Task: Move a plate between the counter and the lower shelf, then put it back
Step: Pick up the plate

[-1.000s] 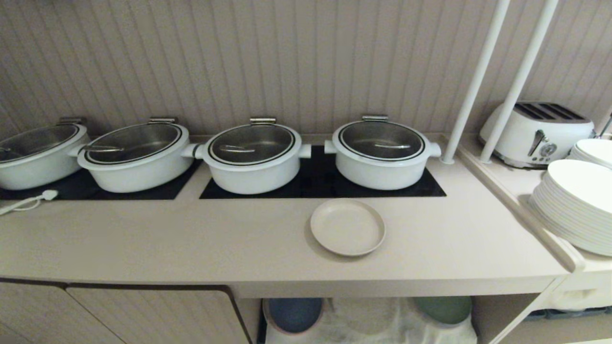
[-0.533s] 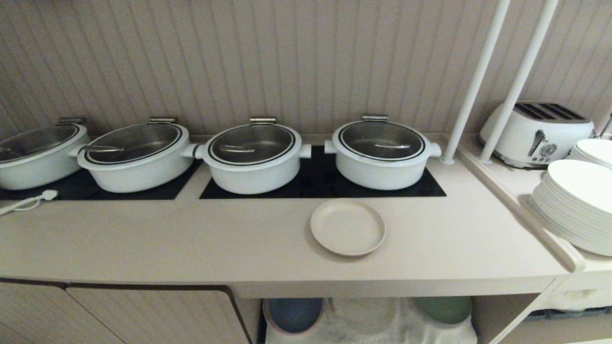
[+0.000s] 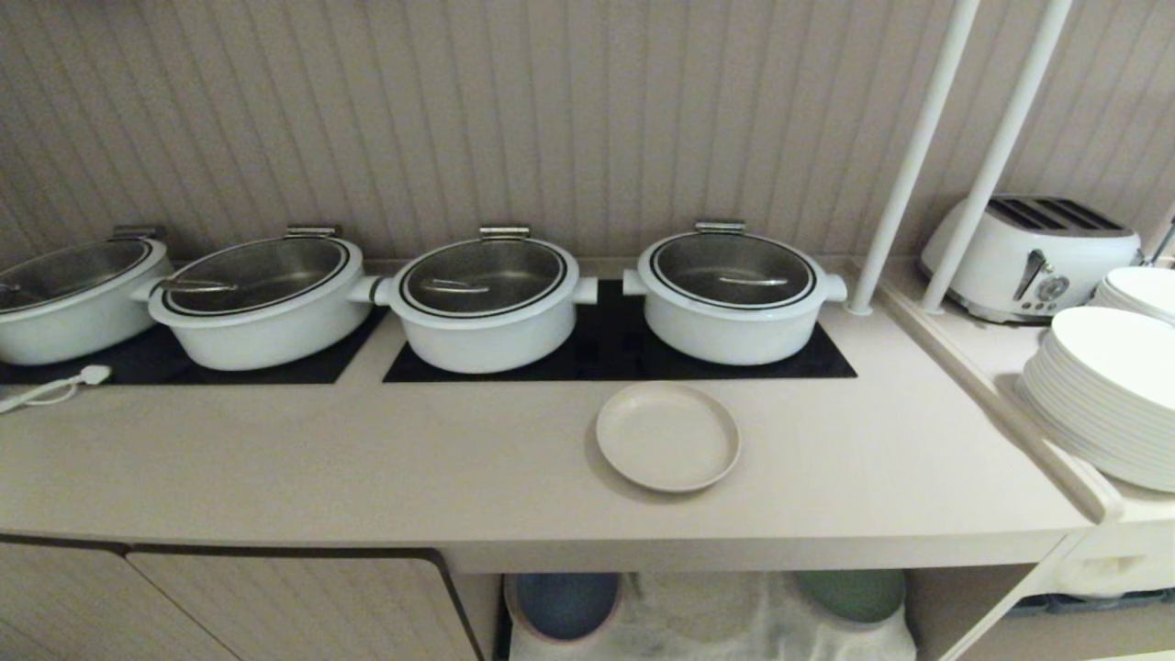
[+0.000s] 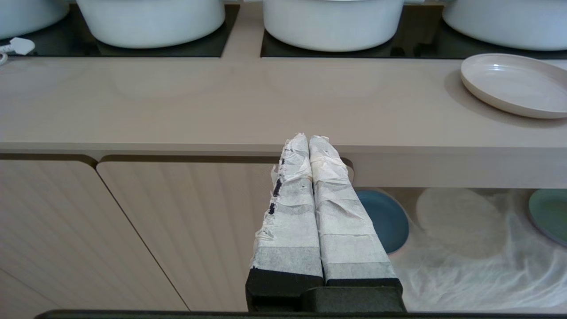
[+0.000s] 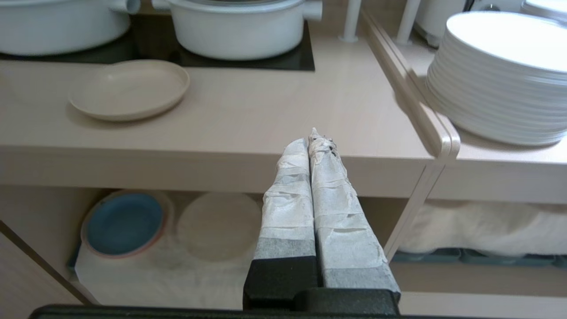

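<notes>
The left gripper (image 4: 308, 138) hangs in front of the bench (image 4: 177, 102), its taped fingers (image 4: 290, 208) pressed together and holding nothing; its tips sit level with the bench's front edge. Below it and to its right opens the lower shelf (image 4: 465, 270), lined with white gauzy cloth, where a blue plate (image 4: 390, 221) lies nearest the gripper and a green plate (image 4: 551, 212) lies farther right.

The right gripper (image 5: 315, 141) also hangs before the bench edge, fingers (image 5: 341, 212) together and empty. Below it the same shelf shows the blue plate and, beside it, a round shape under the cloth.

Beyond both grippers, the plate (image 3: 667, 436) lies flat on the bench top, ahead and right of the left gripper, ahead and left of the right one, well apart from both. Just behind the plate sit white pots (image 3: 732, 294) on black hob panels (image 3: 606, 353). To the right gripper's right rises a stack of white plates (image 5: 500, 75), with a toaster (image 3: 1033, 257) farther back.
</notes>
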